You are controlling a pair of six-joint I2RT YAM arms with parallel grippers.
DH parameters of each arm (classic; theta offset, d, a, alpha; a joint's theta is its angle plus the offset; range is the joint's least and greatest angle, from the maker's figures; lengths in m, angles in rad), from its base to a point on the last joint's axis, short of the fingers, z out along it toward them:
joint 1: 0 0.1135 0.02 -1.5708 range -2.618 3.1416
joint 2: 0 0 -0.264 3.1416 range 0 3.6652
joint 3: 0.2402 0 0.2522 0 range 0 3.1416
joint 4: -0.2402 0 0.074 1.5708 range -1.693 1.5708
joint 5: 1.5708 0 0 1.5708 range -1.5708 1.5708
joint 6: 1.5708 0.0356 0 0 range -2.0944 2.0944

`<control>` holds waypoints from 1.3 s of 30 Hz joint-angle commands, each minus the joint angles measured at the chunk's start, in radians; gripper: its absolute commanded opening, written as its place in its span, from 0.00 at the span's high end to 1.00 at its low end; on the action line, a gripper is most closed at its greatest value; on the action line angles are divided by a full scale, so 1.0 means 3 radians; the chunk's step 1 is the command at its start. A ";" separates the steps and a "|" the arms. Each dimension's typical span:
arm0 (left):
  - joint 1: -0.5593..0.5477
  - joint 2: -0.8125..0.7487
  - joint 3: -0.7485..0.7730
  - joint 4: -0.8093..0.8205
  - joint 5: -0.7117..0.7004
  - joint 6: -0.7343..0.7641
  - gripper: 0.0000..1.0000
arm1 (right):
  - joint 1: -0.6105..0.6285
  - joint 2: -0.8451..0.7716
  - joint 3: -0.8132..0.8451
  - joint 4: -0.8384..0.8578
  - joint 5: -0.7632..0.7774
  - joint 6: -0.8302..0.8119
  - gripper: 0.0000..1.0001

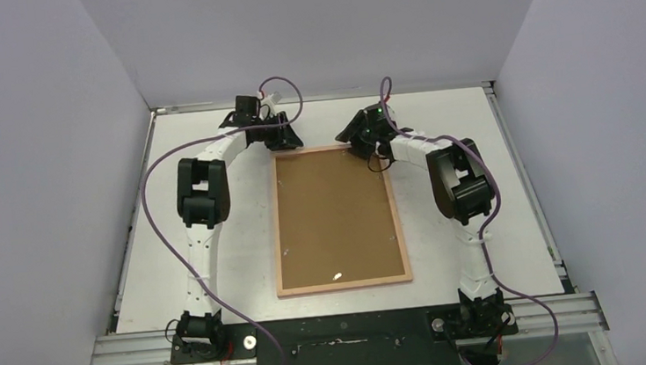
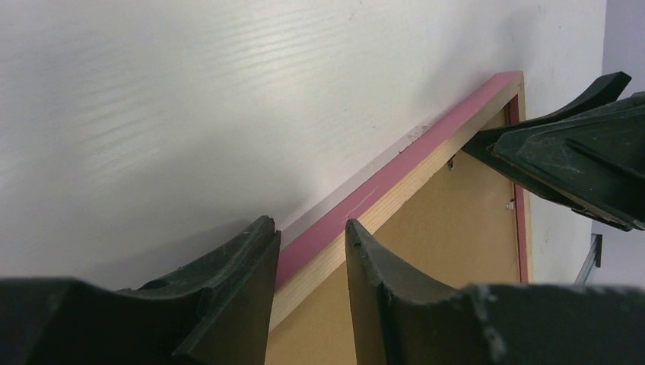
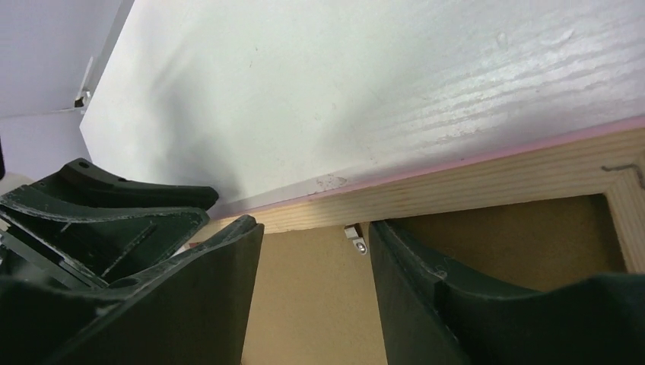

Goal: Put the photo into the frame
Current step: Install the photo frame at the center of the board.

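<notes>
Left gripper (image 2: pixel 308 247) sat fingers apart over the frame (image 1: pixel 344 281) at its far-left corner. Frame lay back-up mid-table (image 1: pixel 245 242), brown backing panel (image 1: pixel 337 217) inside. Right gripper (image 3: pixel 312 232) was also spread, over the far rail near the right corner.

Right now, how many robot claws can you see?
2. The left gripper is by the far left corner of the frame, and the right gripper is by its far right corner. None seem hidden.
</notes>
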 commanded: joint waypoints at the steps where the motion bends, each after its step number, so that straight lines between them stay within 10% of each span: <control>1: 0.0159 -0.0218 0.0357 -0.0232 -0.0126 -0.0168 0.64 | -0.0114 -0.0254 0.0282 -0.0168 0.0064 -0.0250 0.44; 10: 0.0377 -0.0770 0.0205 -0.0693 -0.0764 -0.0131 0.57 | -0.0046 -0.0434 0.0341 -0.0168 -0.0141 -0.0424 0.44; 21: 0.0468 -0.2244 -0.1506 -0.0944 -0.2529 0.0149 0.04 | 0.0200 -0.0734 0.0030 -0.0352 0.0102 -0.0734 0.45; 25: 0.0634 -0.2621 -0.1848 -0.1115 -0.2813 -0.0118 0.03 | 0.0290 -0.0772 -0.0014 -0.0479 0.0258 -0.0849 0.45; 39: 0.0990 -0.3204 -0.2962 -0.0403 -0.0487 -0.0458 0.13 | 0.0737 -0.0388 0.0250 -0.0393 0.0089 -0.0581 0.48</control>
